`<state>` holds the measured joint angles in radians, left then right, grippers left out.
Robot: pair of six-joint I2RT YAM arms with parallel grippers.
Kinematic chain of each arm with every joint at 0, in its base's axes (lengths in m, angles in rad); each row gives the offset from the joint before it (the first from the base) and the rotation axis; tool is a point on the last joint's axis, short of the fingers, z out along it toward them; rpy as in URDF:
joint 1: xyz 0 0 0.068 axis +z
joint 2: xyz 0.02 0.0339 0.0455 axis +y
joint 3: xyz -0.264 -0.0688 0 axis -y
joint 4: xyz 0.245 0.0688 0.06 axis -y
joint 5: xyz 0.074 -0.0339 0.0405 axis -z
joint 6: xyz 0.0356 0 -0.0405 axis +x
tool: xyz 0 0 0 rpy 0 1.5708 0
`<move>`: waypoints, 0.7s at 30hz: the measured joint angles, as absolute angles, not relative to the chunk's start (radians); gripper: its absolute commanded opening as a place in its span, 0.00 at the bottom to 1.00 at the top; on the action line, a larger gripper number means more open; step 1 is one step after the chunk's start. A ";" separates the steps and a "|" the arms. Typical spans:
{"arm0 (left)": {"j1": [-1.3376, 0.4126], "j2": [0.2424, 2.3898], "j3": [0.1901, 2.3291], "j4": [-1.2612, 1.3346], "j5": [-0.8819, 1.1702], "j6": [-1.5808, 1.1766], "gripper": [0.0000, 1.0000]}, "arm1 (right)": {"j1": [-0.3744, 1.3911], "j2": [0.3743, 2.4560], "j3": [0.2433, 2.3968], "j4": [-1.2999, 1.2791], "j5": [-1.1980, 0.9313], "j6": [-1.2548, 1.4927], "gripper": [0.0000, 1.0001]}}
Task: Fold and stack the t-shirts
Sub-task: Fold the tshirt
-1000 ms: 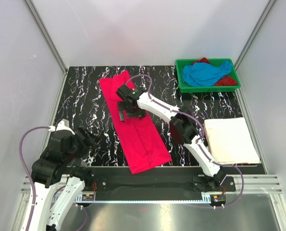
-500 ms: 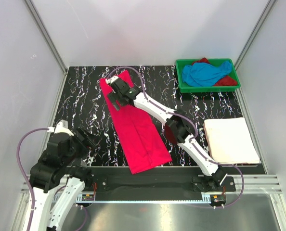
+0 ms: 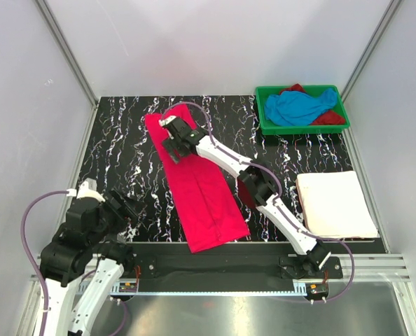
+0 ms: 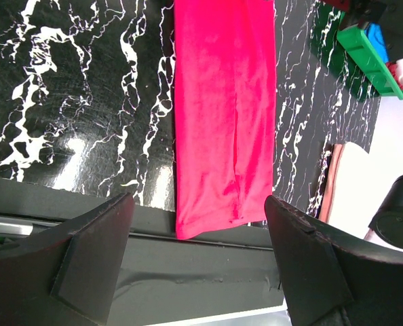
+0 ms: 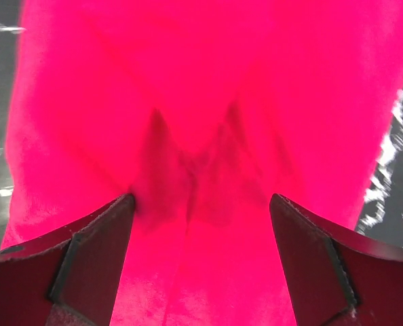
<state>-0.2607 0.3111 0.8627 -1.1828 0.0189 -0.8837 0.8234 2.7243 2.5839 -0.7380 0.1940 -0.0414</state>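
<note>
The hot pink t-shirt (image 3: 201,189) lies folded into a long strip running from the far left of the table to its near edge. My right gripper (image 3: 173,147) is down on the strip's far end, open. In the right wrist view its fingertips (image 5: 120,207) press into the pink cloth (image 5: 201,102), which puckers a little between them. My left gripper (image 3: 127,206) hangs open over the near left of the table, off the shirt. The left wrist view has the pink strip (image 4: 222,102) ahead of it. A white t-shirt (image 3: 334,203) lies folded at the right.
A green tray (image 3: 264,119) at the far right holds a sky blue t-shirt (image 3: 299,106) lying on top of a dark red one (image 3: 328,117). The table (image 3: 124,140) is black marble-patterned, with a dark rail along its near edge (image 4: 188,285). Grey walls close in three sides.
My right gripper has travelled from the middle of the pink strip to its far end and settled onto the cloth, jaws a little narrower. The left arm has barely moved.
</note>
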 measured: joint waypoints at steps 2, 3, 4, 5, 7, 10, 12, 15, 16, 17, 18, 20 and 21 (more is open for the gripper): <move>-0.261 0.331 0.864 -1.174 0.025 -0.884 0.84 | 0.800 2.724 2.586 -0.759 0.200 -0.004 0.88; -0.261 0.342 0.864 -1.169 0.030 -0.884 0.84 | 0.784 2.724 2.586 -0.766 0.201 0.016 0.88; -0.261 0.351 0.864 -1.163 0.033 -0.884 0.84 | 0.765 2.724 2.584 -0.771 0.202 0.039 0.89; -0.261 0.362 0.864 -1.155 0.039 -0.884 0.84 | 0.748 2.722 2.582 -0.774 0.204 0.057 0.90; -0.261 0.380 0.864 -1.143 0.049 -0.884 0.84 | 0.703 2.712 2.566 -0.783 0.215 0.099 0.90; -0.261 0.406 0.864 -1.119 0.058 -0.883 0.84 | 0.635 2.701 2.553 -0.815 0.241 0.164 0.93; -0.261 0.423 0.864 -1.101 0.065 -0.883 0.84 | 0.600 2.697 2.553 -0.844 0.259 0.207 0.95; -0.261 0.448 0.863 -1.071 0.076 -0.879 0.84 | 0.569 2.683 2.535 -0.878 0.271 0.279 0.95; -0.261 0.455 0.863 -1.063 0.078 -0.878 0.84 | 0.567 2.677 2.524 -0.883 0.270 0.296 0.96; -0.261 0.462 0.863 -1.053 0.080 -0.875 0.84 | 0.566 2.666 2.507 -0.883 0.269 0.310 0.97; -0.261 0.469 0.863 -1.045 0.080 -0.871 0.84 | 0.568 2.655 2.486 -0.879 0.268 0.317 0.98; -0.261 0.488 0.863 -1.029 0.080 -0.860 0.84 | 0.578 2.629 2.442 -0.870 0.265 0.317 0.97; -0.261 0.501 0.863 -1.019 0.080 -0.853 0.84 | 0.585 2.620 2.428 -0.872 0.261 0.318 0.97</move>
<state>-0.2607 0.5014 0.8635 -1.0187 0.0803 -0.8532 0.5854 2.6202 2.4283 -0.8719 0.2607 0.3176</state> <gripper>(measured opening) 0.837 0.972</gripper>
